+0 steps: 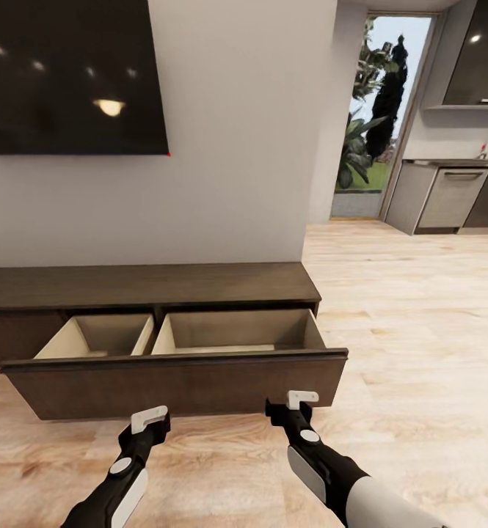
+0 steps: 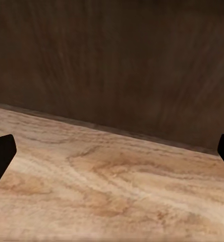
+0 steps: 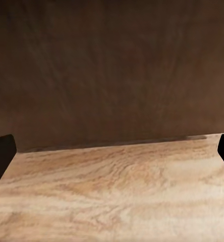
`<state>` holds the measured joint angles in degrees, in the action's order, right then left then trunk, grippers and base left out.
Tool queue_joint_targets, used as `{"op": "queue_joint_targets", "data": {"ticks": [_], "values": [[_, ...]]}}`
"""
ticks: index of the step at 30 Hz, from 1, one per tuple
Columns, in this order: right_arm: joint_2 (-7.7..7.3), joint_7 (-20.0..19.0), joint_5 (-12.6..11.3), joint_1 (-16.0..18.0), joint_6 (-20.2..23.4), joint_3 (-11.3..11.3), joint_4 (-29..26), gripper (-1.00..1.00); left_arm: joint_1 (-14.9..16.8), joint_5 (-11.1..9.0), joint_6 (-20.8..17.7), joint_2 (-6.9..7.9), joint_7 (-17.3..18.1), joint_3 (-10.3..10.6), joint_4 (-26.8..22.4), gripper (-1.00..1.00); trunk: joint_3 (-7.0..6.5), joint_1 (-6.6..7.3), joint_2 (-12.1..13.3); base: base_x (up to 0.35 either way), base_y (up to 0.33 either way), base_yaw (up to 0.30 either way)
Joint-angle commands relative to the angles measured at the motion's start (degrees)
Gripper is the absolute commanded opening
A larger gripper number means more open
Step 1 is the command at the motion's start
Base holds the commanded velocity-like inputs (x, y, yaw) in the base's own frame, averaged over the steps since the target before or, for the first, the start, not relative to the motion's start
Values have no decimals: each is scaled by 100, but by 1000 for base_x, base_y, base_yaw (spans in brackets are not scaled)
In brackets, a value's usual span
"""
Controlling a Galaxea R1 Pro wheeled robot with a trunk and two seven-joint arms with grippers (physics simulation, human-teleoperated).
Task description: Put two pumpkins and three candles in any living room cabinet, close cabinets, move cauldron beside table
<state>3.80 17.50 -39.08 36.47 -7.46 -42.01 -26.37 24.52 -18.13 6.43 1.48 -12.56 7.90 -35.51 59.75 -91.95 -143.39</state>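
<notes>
The left hand (image 1: pixel 150 417) hovers low over the wooden floor (image 1: pixel 420 308), just in front of the pulled-out drawer front (image 1: pixel 177 381) of the cabinet (image 1: pixel 148 286). Its fingers stand wide apart and hold nothing; in the left wrist view the two dark fingertips (image 2: pixel 1 156) sit at opposite edges, with only floor and dark wood between them. The right hand (image 1: pixel 293 402) hangs beside it, closer to the drawer front, and is likewise spread open and empty; the right wrist view shows its fingertips (image 3: pixel 1 154) far apart before the same brown panel (image 3: pixel 112 70). Whether either hand touches the drawer front cannot be told.

No readable writing shows anywhere.

The cabinet is long, low and dark brown, set against a pale wall (image 1: pixel 236 147). Its drawer is drawn out, showing two pale beige compartments, left (image 1: pixel 100 336) and right (image 1: pixel 240 331). A dark screen (image 1: pixel 71 73) hangs on the wall above. Farther right, a glazed door (image 1: pixel 372 125) shows greenery outside, and beyond it stands a grey kitchen surface (image 1: pixel 449 163) with cupboards.
</notes>
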Motion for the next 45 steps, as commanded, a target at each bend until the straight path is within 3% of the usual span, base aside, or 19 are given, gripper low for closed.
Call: {"op": "queue_joint_targets", "data": {"ticks": [1,45], "values": [[2,-1,1,0,0,0,0,100,0,-1,0,4,0,3,0,100,0,0,0,97,0,0],[33,-1,5,0,-3,0,0,100,0,-2,8,10,-1,-12,0,100,0,0,0,234,0,0]]}}
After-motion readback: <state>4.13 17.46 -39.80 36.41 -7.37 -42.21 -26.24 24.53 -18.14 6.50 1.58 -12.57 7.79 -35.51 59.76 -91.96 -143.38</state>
